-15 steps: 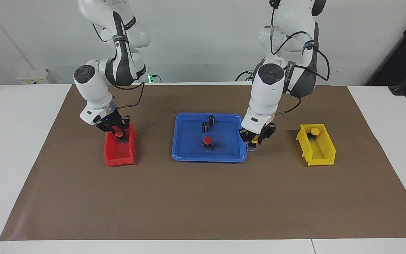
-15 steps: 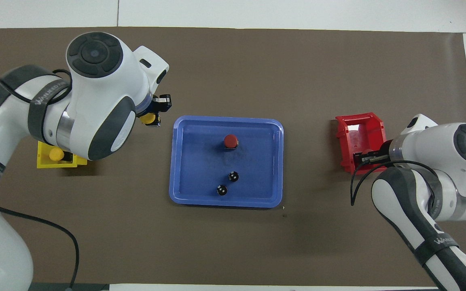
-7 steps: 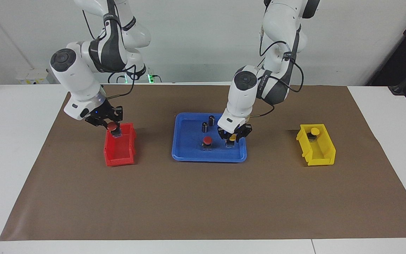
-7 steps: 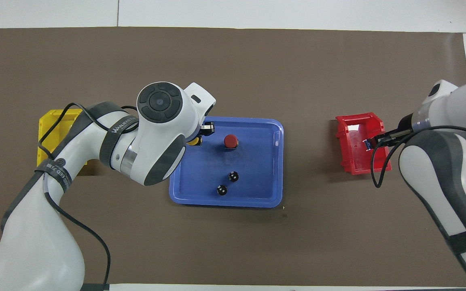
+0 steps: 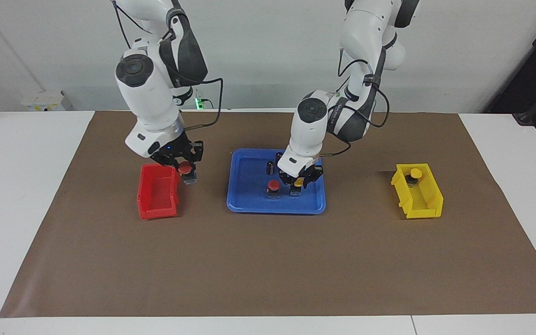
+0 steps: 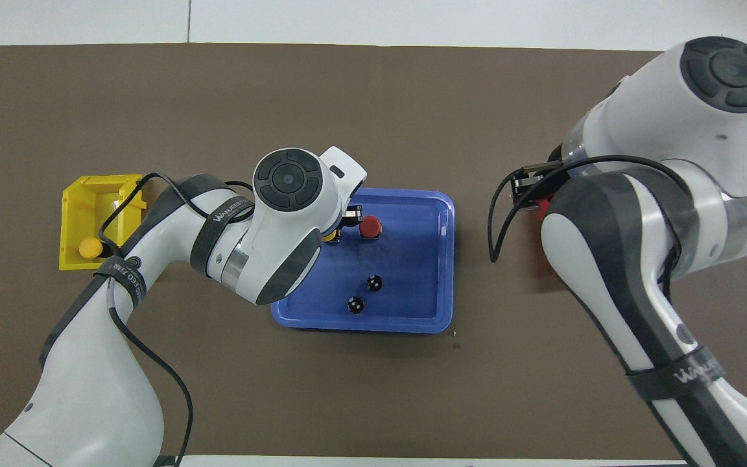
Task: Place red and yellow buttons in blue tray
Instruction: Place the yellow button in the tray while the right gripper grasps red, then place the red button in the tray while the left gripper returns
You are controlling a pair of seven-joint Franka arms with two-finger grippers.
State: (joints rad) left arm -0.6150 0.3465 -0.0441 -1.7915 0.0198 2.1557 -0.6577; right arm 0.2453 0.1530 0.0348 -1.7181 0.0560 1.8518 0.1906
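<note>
Buttons point(image 5: 273, 185) crowd blue tray point(image 5: 249, 204) beside black cylinders point(image 5: 270, 168), perhaps touching.

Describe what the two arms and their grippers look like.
Both arms have glossy white shells with dark grey joint sections and round dark grey end caps. A black band with white lettering wraps each, and thin black cables loop alongside. The left gripper and right gripper are small, black, two-fingered linkages below white wrists; a small blue light shows on the right one.
</note>
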